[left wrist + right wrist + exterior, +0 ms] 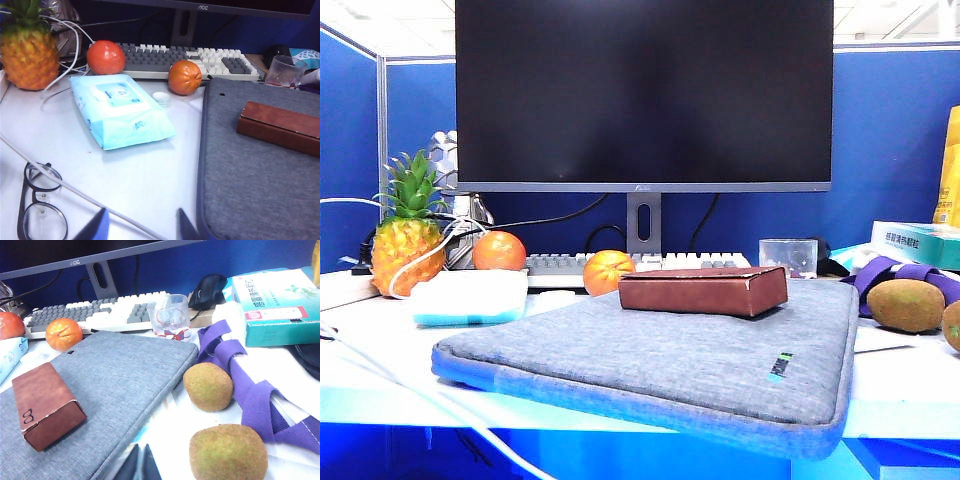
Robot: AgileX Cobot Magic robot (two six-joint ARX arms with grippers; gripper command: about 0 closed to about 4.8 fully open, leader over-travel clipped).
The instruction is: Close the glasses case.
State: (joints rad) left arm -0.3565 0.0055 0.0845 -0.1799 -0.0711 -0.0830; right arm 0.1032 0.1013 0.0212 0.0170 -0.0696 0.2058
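We judge the task all but finished: the flat reddish-brown leather-look glasses case [703,290] lies with its lid down on the grey fabric sleeve [650,360], toward the sleeve's far edge, near the middle of the desk [130,175]. In both wrist views the lid sits flush along the pale trim, so the next move likely calls only for checking the seam and keeping clear.

Our left pincer [140,227] hangs low over the desk's near left part, beside the sleeve's edge, its dark tips well apart and empty; black-rimmed spectacles [37,210] lie just beside it. Our right pincer [141,464] hovers at the sleeve's near right corner, close to two brown kiwis [207,386], its tips drawn almost together and gripping nothing. Neither touches the case.
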